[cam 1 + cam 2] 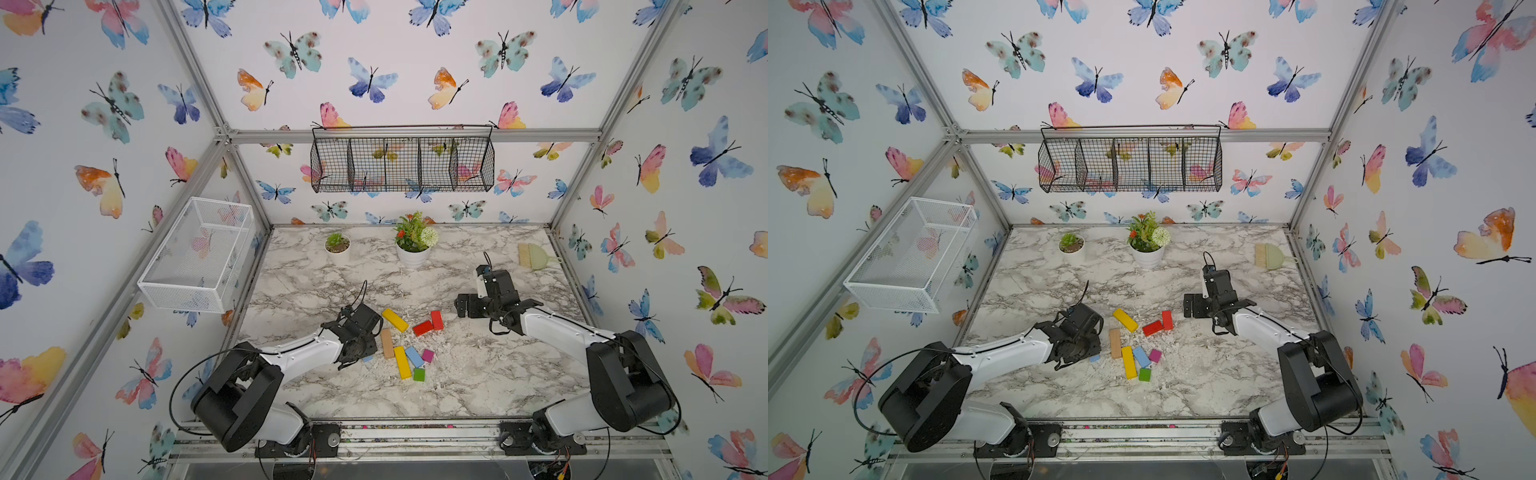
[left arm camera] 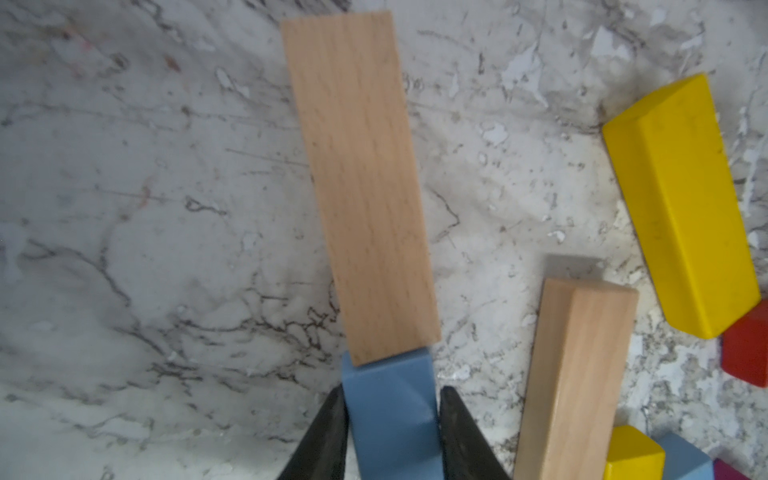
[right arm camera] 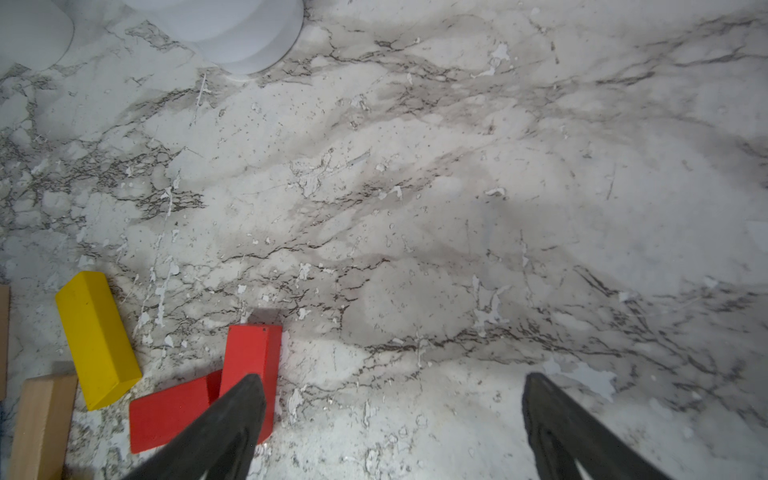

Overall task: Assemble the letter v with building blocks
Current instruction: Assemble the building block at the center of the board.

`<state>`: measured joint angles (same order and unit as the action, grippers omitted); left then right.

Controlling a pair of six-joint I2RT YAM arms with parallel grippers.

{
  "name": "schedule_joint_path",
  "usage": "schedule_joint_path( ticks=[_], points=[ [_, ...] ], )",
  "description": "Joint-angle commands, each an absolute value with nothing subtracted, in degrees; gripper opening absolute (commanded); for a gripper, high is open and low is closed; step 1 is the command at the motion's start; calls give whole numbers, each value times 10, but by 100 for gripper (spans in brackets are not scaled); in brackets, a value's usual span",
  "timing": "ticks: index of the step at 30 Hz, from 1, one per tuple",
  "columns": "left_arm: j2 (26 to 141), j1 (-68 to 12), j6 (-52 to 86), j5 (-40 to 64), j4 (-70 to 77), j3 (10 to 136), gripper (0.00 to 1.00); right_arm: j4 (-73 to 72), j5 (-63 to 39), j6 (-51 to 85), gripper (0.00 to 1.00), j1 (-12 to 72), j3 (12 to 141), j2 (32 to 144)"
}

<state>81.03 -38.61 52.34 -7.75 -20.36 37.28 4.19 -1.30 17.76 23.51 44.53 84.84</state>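
Marble-pattern table (image 1: pixel 478 386) carries the building blocks (image 1: pixel 1128 362) in a loose cluster between the two arms; no V formed yet. Left gripper (image 2: pixel 392 392): jaws closed tight on a light blue block (image 2: pixel 386 436), one finger against each side. A flat tan plank (image 2: pixel 361 187) lies just ahead, its near end overlapping that block; whether it rests on it, cannot tell. Beside them: tan bar (image 1: pixel 387 343), yellow bar (image 1: pixel 395 320), two red blocks (image 1: pixel 423 328) touching. Nearer the front edge: second yellow bar (image 1: pixel 402 362), loose blue bar (image 1: pixel 414 356), magenta cube (image 1: pixel 427 355), green cube (image 1: pixel 419 374). Right gripper (image 3: pixel 392 378): spread wide, holding nothing, above bare table beside the red pair.
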Motion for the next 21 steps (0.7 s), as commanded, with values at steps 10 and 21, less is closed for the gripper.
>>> schedule_joint_path(
  ticks=[10,21],
  points=[
    [824,-382,526,-89,-222,366,33,42,-15,173,98,238,449,852],
    [820,-382,536,-94,-218,364,33,42,-14,172,98,238,449,853]
  ],
)
